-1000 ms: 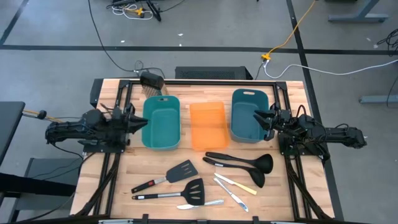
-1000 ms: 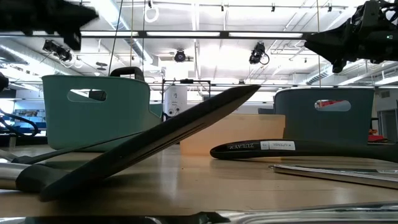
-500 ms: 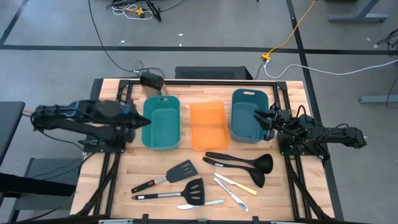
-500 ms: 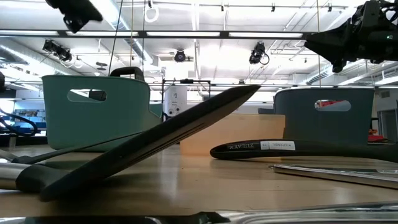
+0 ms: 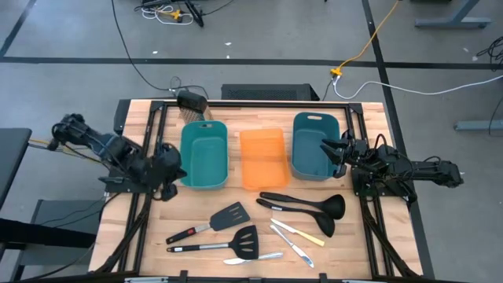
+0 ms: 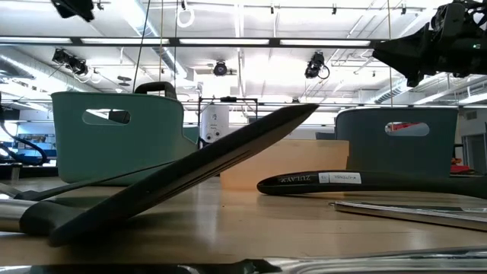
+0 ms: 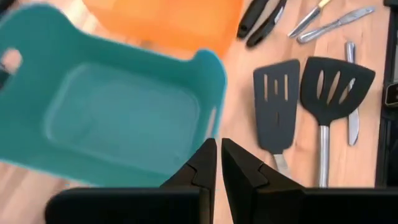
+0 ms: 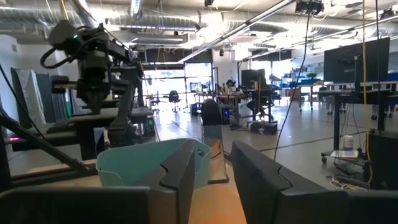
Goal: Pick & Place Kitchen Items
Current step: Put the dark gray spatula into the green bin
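Seven utensils lie flat on the wooden table's near half. They are two black slotted spatulas, two black ladles, a yellow-handled knife and two silver knives. My left gripper is shut and empty. It points down beside the left teal bin's near left corner. The spatulas also show in its wrist view. My right gripper is open and empty. It is held level over the right teal bin's right side.
Three bins stand in a row at mid-table: a teal one, an orange one and another teal one. A black-handled metal grater stands at the far edge. Metal frame rails run along both table sides.
My left arm has moved. Its gripper, which was level and pointing at the left teal bin's left wall, has tipped to point down and shifted a little toward the near edge. My right arm and all the utensils have kept still.
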Robot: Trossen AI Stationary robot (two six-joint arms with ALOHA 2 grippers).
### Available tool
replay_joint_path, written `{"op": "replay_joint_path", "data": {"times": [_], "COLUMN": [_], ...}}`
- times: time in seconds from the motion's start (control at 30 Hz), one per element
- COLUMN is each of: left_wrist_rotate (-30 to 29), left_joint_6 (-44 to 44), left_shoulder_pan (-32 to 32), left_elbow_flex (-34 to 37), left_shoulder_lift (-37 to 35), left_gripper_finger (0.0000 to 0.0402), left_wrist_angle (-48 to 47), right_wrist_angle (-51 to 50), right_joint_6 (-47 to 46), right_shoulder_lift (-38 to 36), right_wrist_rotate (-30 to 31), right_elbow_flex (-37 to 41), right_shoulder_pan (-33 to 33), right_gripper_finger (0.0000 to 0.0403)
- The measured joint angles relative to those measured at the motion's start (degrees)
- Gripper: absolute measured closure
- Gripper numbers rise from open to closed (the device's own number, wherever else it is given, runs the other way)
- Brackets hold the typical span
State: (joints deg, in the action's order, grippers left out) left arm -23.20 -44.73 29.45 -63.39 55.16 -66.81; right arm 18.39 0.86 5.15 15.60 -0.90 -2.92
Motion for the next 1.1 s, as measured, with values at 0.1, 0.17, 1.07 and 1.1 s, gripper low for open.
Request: {"op": "replay_joint_path", "data": {"times": [0.1,0.17,1.07,1.1], "left_wrist_rotate": [-0.1,-0.1,12.4,12.8], "left_joint_6": [-6.5,-11.1,-20.9,-21.3], "left_shoulder_pan": [4.4,7.3,17.8,18.1], "left_elbow_flex": [2.4,4.6,11.4,11.4], "left_shoulder_lift": [0.3,0.5,22.8,23.6], "left_gripper_finger": [0.0374,0.0374,0.0189,0.0189], "left_wrist_angle": [-0.3,-0.3,23.3,23.8], "right_wrist_angle": [0.0,0.0,0.0,0.0], "right_joint_6": [0.0,0.0,-0.2,-0.2], "right_shoulder_lift": [0.0,0.0,0.0,0.0], "right_wrist_rotate": [0.0,0.0,0.0,0.0], "right_elbow_flex": [0.0,0.0,0.0,0.0], "right_shoulder_pan": [0.0,0.0,0.0,0.0], "right_gripper_finger": [0.0286,0.0286,0.0286,0.0286]}}
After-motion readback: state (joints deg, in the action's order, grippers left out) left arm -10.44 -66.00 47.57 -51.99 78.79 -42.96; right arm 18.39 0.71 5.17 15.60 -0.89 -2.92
